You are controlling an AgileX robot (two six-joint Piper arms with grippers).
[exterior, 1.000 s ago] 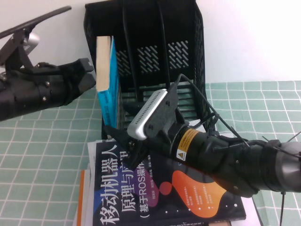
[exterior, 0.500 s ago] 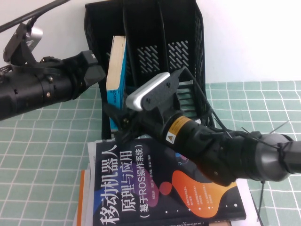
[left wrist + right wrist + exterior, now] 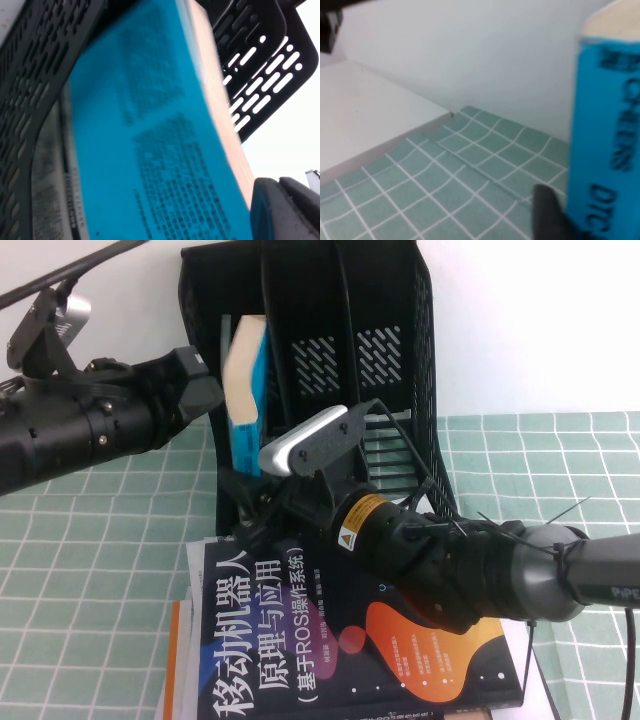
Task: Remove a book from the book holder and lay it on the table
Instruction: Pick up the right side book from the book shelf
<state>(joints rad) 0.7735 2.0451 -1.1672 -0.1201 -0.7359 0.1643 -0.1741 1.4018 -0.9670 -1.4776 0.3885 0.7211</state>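
The book (image 3: 245, 380), cyan cover and cream page edges, leans to the right in the leftmost slot of the black book holder (image 3: 390, 300). My left gripper (image 3: 205, 390) is open just left of the book's upper part; in the left wrist view the cyan cover (image 3: 150, 150) fills the frame, with one finger (image 3: 280, 210) by the page edges. My right gripper (image 3: 250, 515) is at the book's lower end and is partly open. The right wrist view shows the "DTC" spine (image 3: 607, 150) with one dark finger (image 3: 547, 212) against it; the other finger is hidden.
A dark navy book (image 3: 330, 640) with orange shapes lies flat on a small stack in front of the holder, under my right arm. The green gridded table (image 3: 100, 540) extends left and right. A white wall stands behind. A white board (image 3: 360, 110) borders the cloth.
The book has tipped from upright to leaning right. My right gripper has moved in to its lower end. My left gripper has shifted right beside it.
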